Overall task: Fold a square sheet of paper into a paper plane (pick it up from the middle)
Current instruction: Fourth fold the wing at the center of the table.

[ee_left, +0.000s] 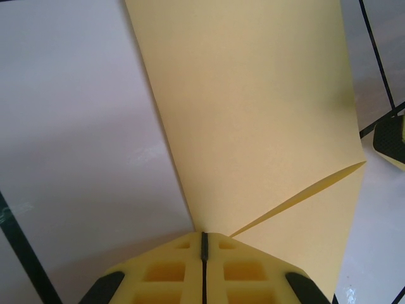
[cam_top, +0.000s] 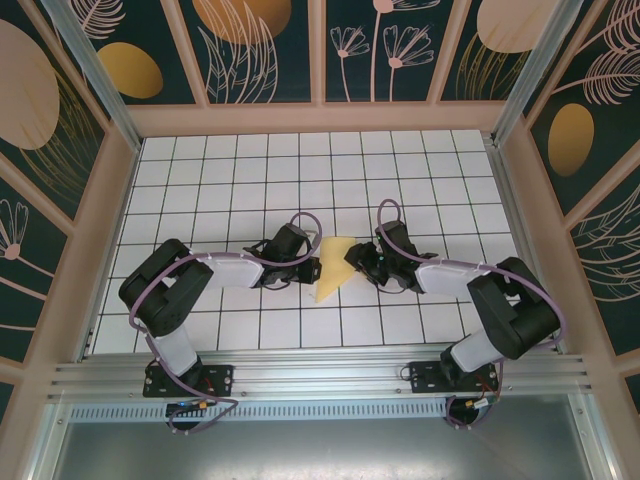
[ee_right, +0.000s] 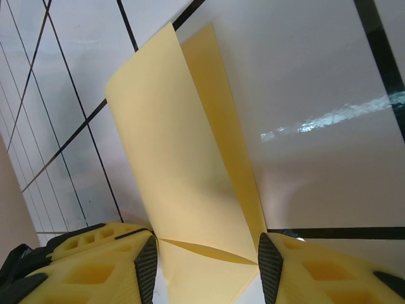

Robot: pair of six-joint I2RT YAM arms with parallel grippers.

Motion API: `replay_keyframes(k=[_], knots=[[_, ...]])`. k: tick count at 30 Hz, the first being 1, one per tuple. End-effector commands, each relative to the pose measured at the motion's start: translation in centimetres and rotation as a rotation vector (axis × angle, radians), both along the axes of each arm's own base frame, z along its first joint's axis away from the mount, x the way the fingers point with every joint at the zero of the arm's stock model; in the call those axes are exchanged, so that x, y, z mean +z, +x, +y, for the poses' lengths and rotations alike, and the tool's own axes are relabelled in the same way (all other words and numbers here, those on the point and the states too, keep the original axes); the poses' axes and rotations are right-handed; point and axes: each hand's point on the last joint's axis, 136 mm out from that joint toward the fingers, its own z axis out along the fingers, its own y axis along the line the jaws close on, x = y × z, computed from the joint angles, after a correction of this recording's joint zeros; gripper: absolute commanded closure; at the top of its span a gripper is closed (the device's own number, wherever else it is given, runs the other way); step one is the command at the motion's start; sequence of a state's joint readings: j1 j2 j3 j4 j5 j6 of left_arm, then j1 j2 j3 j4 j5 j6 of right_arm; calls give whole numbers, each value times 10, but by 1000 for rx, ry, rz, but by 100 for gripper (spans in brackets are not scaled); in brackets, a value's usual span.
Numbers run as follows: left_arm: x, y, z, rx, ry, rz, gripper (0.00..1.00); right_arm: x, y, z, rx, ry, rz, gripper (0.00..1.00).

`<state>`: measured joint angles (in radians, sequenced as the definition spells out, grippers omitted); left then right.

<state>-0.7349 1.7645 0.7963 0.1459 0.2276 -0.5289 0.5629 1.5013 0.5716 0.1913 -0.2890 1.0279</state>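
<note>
Evidently your left hand [ee_left: 202, 244] pinched the square sheet of paper [ee_left: 253, 114] tight, likely to anchor the fold, while your right hand [ee_right: 207, 263] stood parted around it.

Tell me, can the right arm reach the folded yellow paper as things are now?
Probably yes: the right gripper is open with the yellow paper rising between its fingers, and nothing blocks it. The left gripper, shut on the paper's opposite side, leaves that side free.

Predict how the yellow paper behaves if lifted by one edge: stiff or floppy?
Likely floppy: the paper curves away from the pinching left fingers. Probably very light: its folded flaps stand up off the table where the left fingers pinch it.
</note>
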Motion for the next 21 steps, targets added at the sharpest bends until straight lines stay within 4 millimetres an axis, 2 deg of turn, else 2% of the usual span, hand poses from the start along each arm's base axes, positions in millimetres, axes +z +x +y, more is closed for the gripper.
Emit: replay_keyframes(k=[1,8,21], knots=[[-22,-5,10,12,52,41,93,-4,1,4,1,22,12,51],[-22,-6,11,9,51,43,93,-5,1,10,18,42,19,51],[-17,-4,8,6,43,38,93,6,3,17,60,73,-22,56]])
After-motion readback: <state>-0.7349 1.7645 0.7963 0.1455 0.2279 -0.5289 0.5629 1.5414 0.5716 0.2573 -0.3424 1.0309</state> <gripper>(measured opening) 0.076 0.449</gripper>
